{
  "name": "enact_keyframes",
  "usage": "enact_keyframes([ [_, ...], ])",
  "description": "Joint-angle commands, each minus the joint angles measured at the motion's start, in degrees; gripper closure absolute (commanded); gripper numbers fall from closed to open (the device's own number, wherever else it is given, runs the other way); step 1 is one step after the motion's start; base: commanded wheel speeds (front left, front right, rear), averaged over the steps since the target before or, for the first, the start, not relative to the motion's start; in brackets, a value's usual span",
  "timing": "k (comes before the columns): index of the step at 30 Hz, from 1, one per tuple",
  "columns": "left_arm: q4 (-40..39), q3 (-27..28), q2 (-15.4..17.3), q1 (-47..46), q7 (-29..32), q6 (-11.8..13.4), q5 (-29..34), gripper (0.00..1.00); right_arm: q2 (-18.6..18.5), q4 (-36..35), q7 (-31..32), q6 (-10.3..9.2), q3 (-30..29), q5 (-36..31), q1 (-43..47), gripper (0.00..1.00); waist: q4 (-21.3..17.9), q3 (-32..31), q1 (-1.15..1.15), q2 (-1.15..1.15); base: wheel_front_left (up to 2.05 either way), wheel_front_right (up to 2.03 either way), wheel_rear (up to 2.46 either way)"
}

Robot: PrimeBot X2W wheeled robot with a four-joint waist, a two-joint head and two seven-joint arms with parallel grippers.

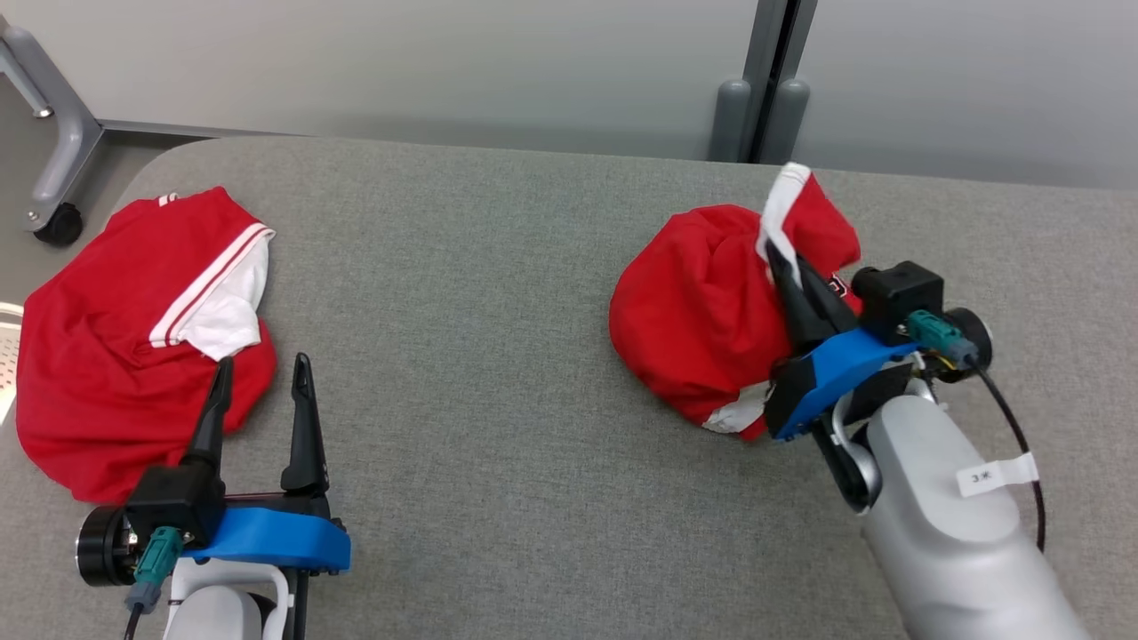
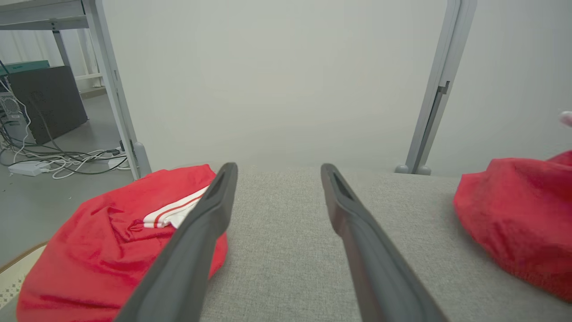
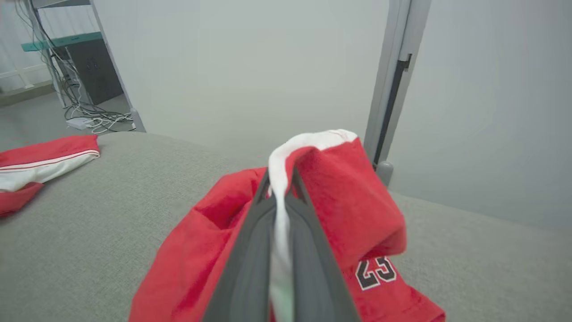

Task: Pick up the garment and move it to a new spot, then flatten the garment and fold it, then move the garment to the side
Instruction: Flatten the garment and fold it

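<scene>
The garment (image 1: 702, 311), a crumpled red jersey with white trim and a "23" print (image 3: 374, 273), lies on the right of the grey table (image 1: 498, 267). My right gripper (image 1: 775, 253) is shut on its white edge band (image 3: 286, 161), and that fold stands up above the heap. The same garment (image 2: 518, 214) shows at the right of the left wrist view. My left gripper (image 1: 262, 364) is open above the table at the lower left, fingers (image 2: 210, 214) apart with nothing between them, just right of a second red garment (image 1: 98, 356).
The second red garment (image 2: 111, 250) with white striped trim lies near the table's left edge. A grey partition post (image 1: 765, 89) stands behind the table. A frame leg with a castor (image 1: 58, 222) is on the floor at far left, and cables (image 2: 58, 158) lie beyond it.
</scene>
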Motion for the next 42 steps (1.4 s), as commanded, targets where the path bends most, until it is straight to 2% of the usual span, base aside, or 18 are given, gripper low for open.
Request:
enact_keyframes([
  [1, 0.06, 0.07, -0.14, -0.04, -0.26, -0.2, -0.03, 0.0, 0.21, -2.37, -0.21, 0.03, 3.27, 1.62, 1.43, 1.0, 0.15, -0.22, 0.01, 0.0, 0.0, 0.0, 0.0],
  [8, -0.3, 0.18, -0.16, 0.35, -0.26, -0.31, -0.24, 0.0, 0.09, -10.25, -0.21, 0.03, 24.06, 8.07, 2.75, 1.0, 1.62, -0.21, 0.01, 0.0, 0.0, 0.0, 0.0],
  [10, -0.32, 0.34, -0.18, 0.59, -0.26, -0.32, -0.25, 0.0, 0.05, -10.5, -0.21, 0.03, 30.46, 9.74, 3.25, 1.0, 2.01, -0.19, 0.01, 0.0, 0.0, 0.0, 0.0],
  [11, -0.32, 0.34, -0.18, 0.59, -0.26, -0.32, -0.25, 0.0, 0.05, -10.5, -0.21, 0.03, 30.46, 9.74, 3.25, 1.0, 2.01, -0.19, 0.01, 0.0, 0.0, 0.0, 0.0],
  [17, 0.17, 0.33, -0.23, 1.03, -0.26, -0.38, -0.38, 0.0, 0.05, -7.95, 0.33, 0.03, 47.7, 15.2, 4.68, 1.0, 3.01, -0.49, 0.01, 0.0, 0.0, 0.0, 0.0],
  [18, 0.19, 0.39, -0.23, 1.08, -0.26, -0.38, -0.31, 0.0, 0.04, -7.72, 0.44, 0.02, 49.34, 16.42, 4.68, 0.78, 3.05, -0.56, 0.01, 0.0, 0.0, 0.0, 0.0],
  [19, 0.23, 0.39, -0.24, 1.13, -0.26, -0.39, -0.29, 0.0, 0.04, -7.41, 0.4, 0.02, 50.51, 17.56, 4.46, 0.45, 3.06, -0.6, 0.01, 0.0, 0.0, 0.0, 0.0],
  [20, 0.25, 0.48, -0.24, 1.16, -0.26, -0.39, -0.27, 0.0, 0.04, -7.04, 0.3, 0.02, 50.91, 18.8, 4.44, 0.0, 3.02, -0.64, 0.01, 0.0, 0.0, 0.0, 0.0],
  [22, 0.16, 0.73, -0.25, 1.34, -0.26, -0.35, -0.24, 0.0, 0.05, -6.38, 0.07, 0.02, 50.63, 20.32, 4.32, 0.0, 2.65, -0.73, 0.01, 0.0, 0.0, 0.0, 0.0],
  [26, -0.14, 1.18, -0.26, 1.86, -0.26, -0.26, 0.04, 0.0, 0.07, -5.92, -0.22, 0.03, 46.17, 21.17, 3.96, 0.0, 1.24, -1.0, 0.01, 0.0, 0.0, 0.0, 0.0],
  [35, -0.44, 2.94, -0.05, 3.0, -0.26, -0.25, 0.51, 0.0, -1.14, -7.13, -0.24, 0.03, 24.87, 11.49, 9.13, 0.0, -1.78, -2.03, 0.01, 0.0, 0.0, 0.0, 0.0],
  [42, -0.59, 2.61, -0.1, 3.39, -0.27, -0.34, 0.72, 0.0, -2.02, -4.97, -0.25, 0.03, 11.77, 6.03, 12.74, 0.0, -1.94, -1.6, 0.01, 0.0, 0.0, 0.0, 0.0],
])
